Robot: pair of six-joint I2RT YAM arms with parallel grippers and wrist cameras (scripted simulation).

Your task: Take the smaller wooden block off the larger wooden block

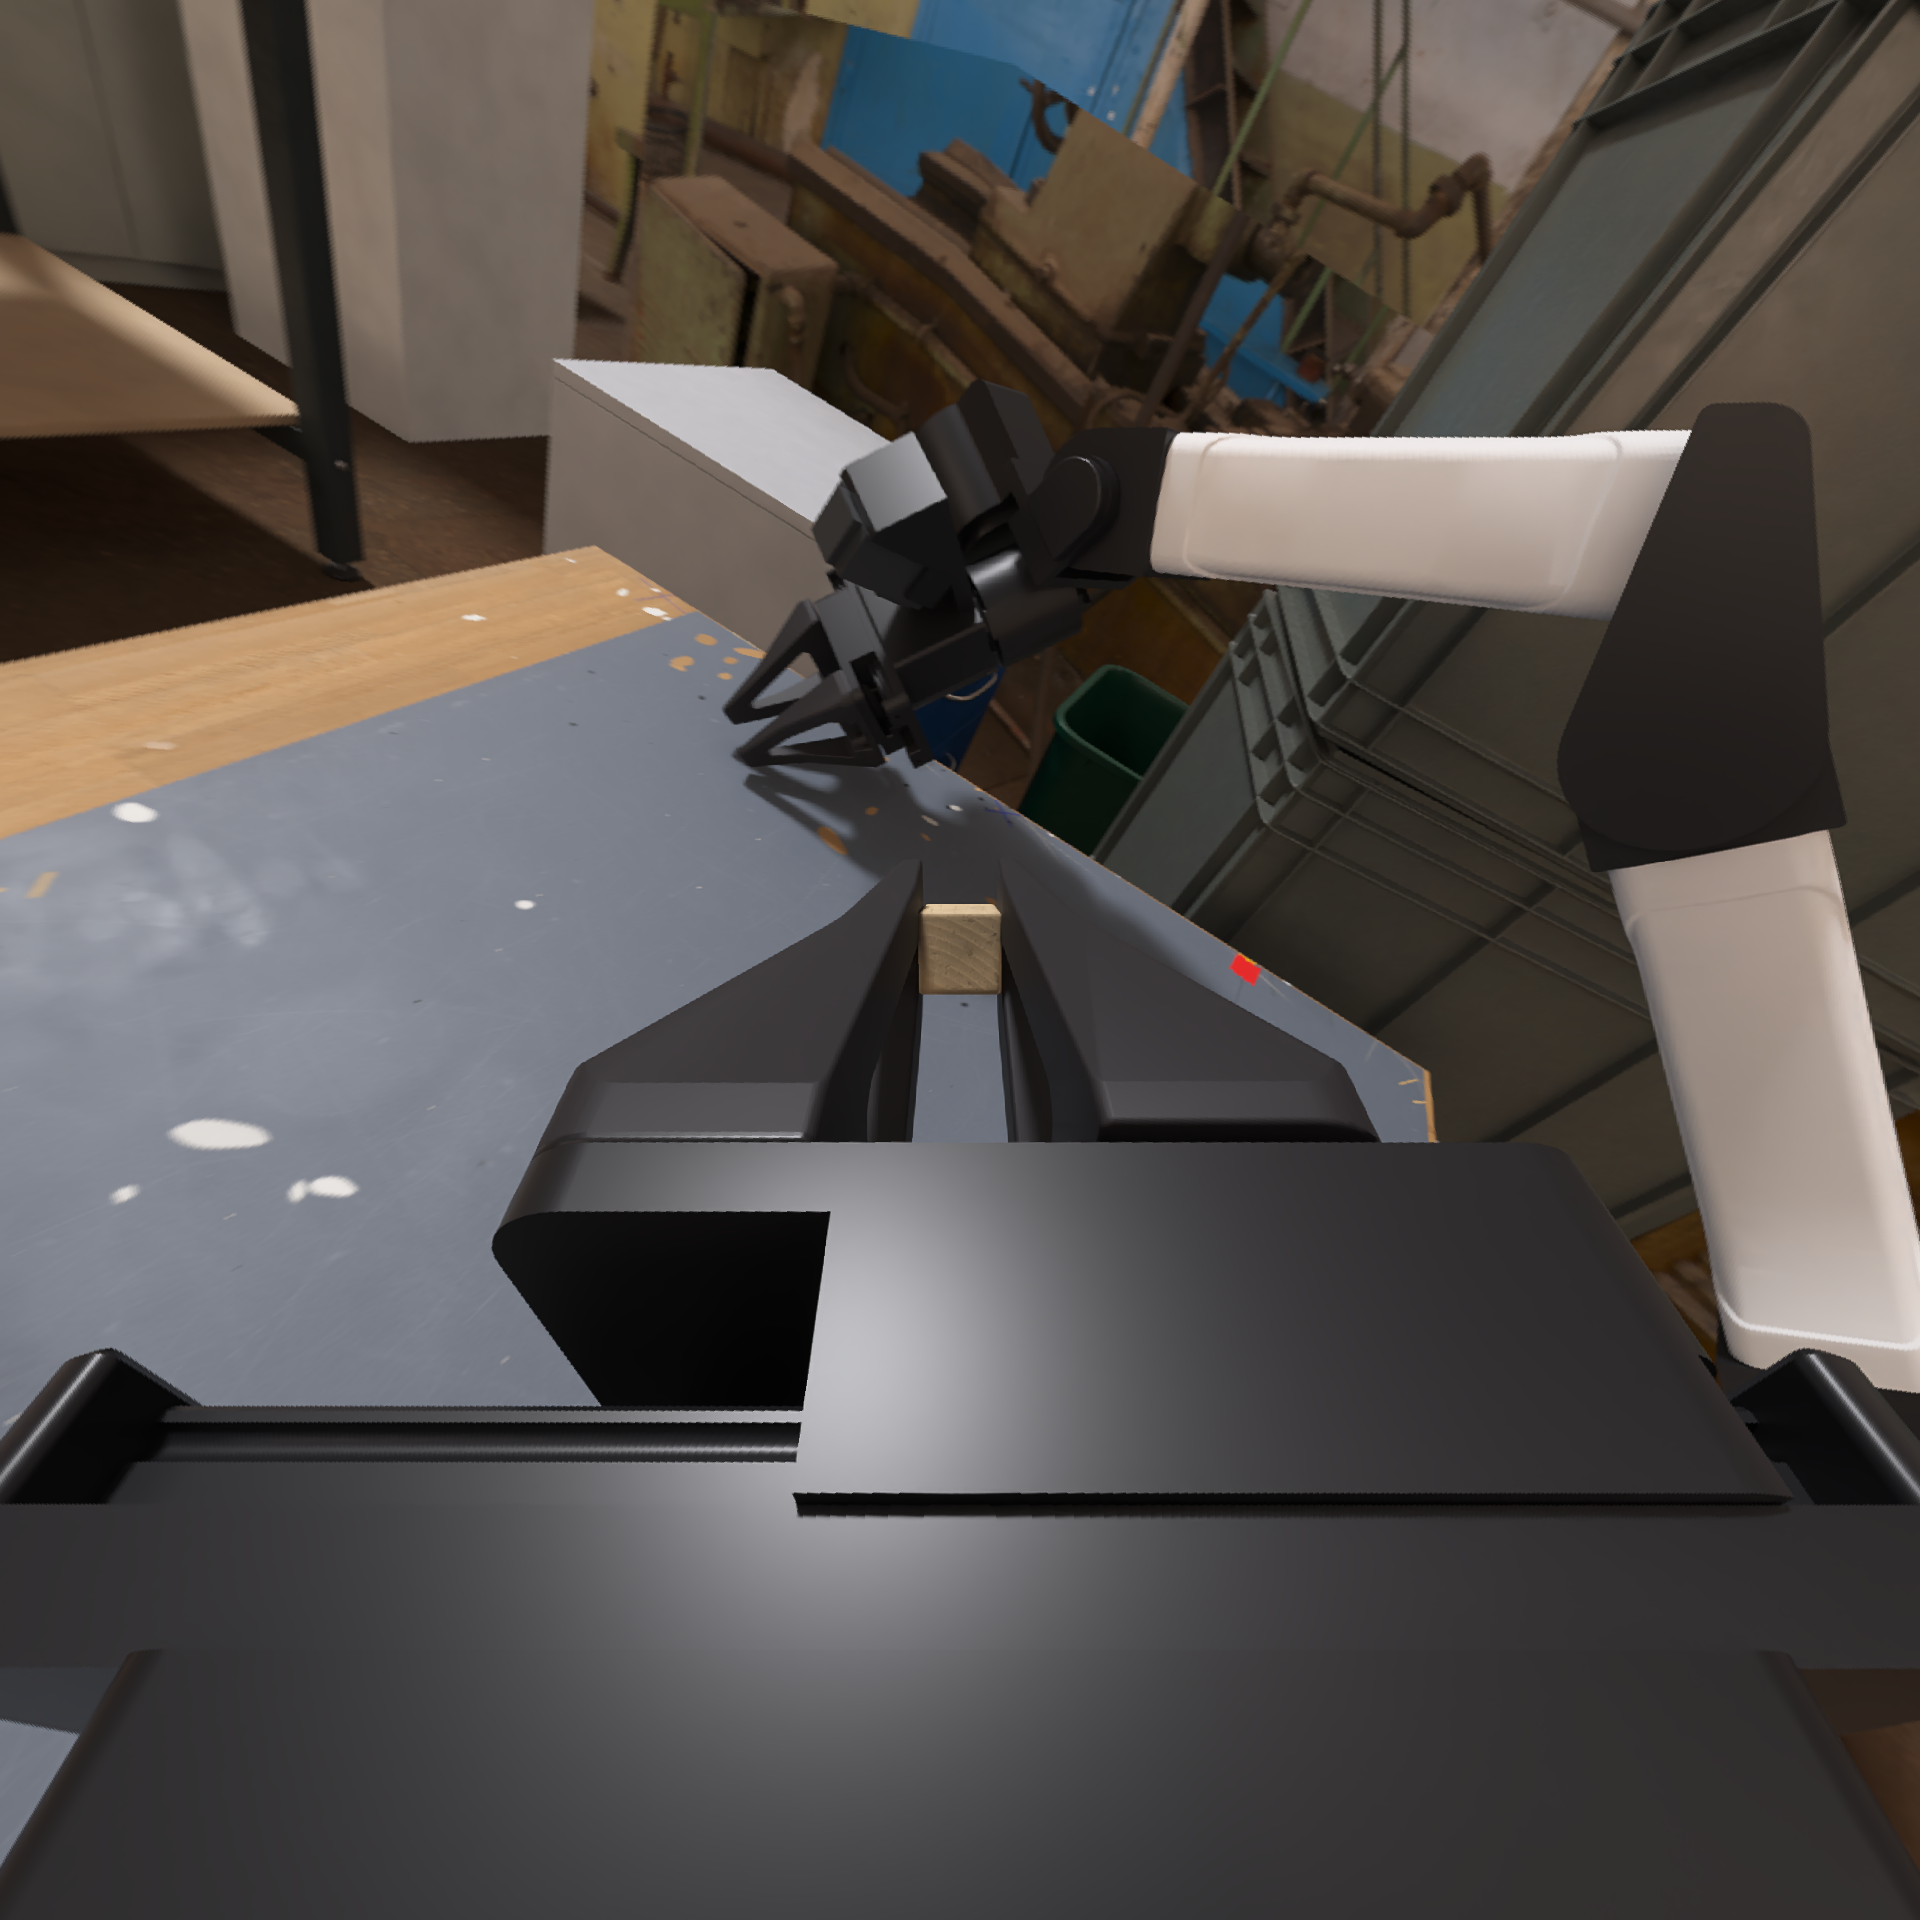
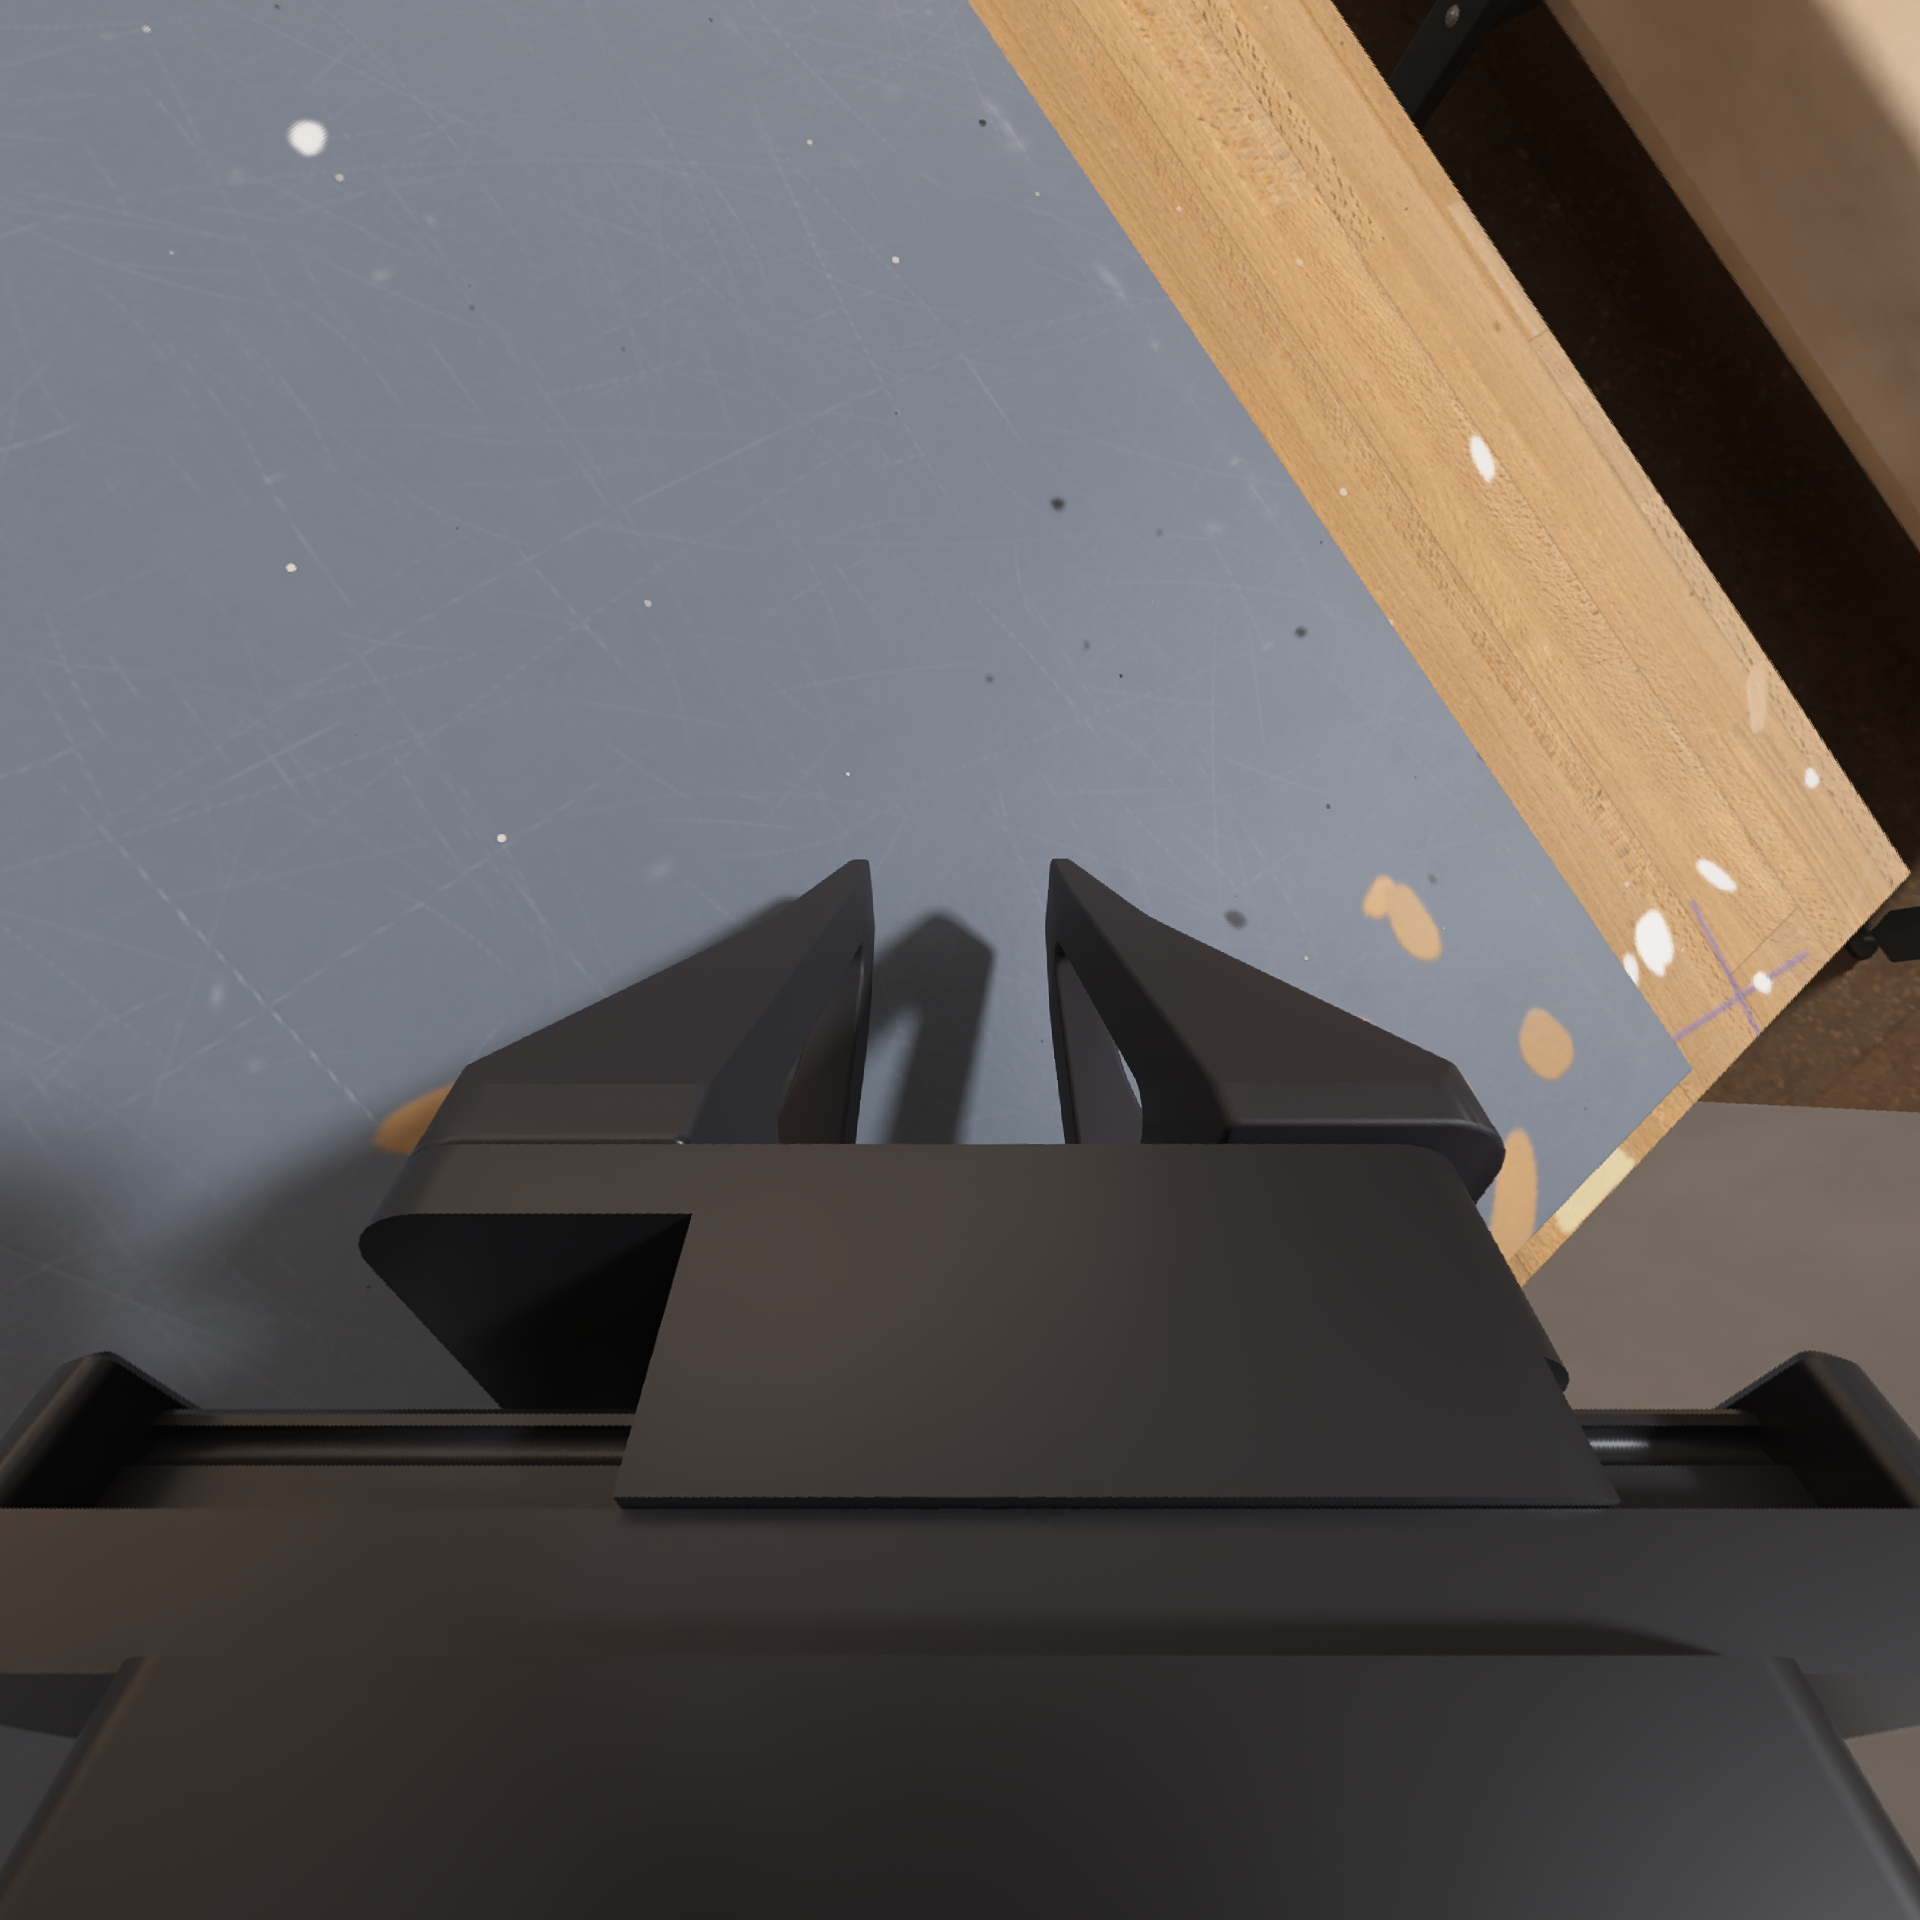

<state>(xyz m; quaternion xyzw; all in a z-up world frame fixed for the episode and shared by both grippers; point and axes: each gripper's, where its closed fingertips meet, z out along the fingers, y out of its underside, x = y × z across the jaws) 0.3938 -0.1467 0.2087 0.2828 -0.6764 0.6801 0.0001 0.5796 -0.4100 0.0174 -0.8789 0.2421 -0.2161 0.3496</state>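
In the left wrist view, my left gripper [image 1: 960,881] is shut on the smaller wooden block [image 1: 960,948], a pale cube pinched between the two black fingertips and held above the grey table mat [image 1: 416,987]. The larger wooden block is not in either view. My right gripper [image 2: 958,873] is open and empty, pointing down at the grey mat [image 2: 520,520] close to its surface. It also shows in the left wrist view [image 1: 750,734], beyond the held block, near the mat's far edge, on its white and black arm [image 1: 1403,509].
The mat lies on a wooden tabletop [image 1: 260,675] whose bare strip and edge show in the right wrist view [image 2: 1455,520]. A grey box [image 1: 675,457] stands behind the table. A green bin [image 1: 1112,738] and grey crates [image 1: 1455,831] stand off the right edge.
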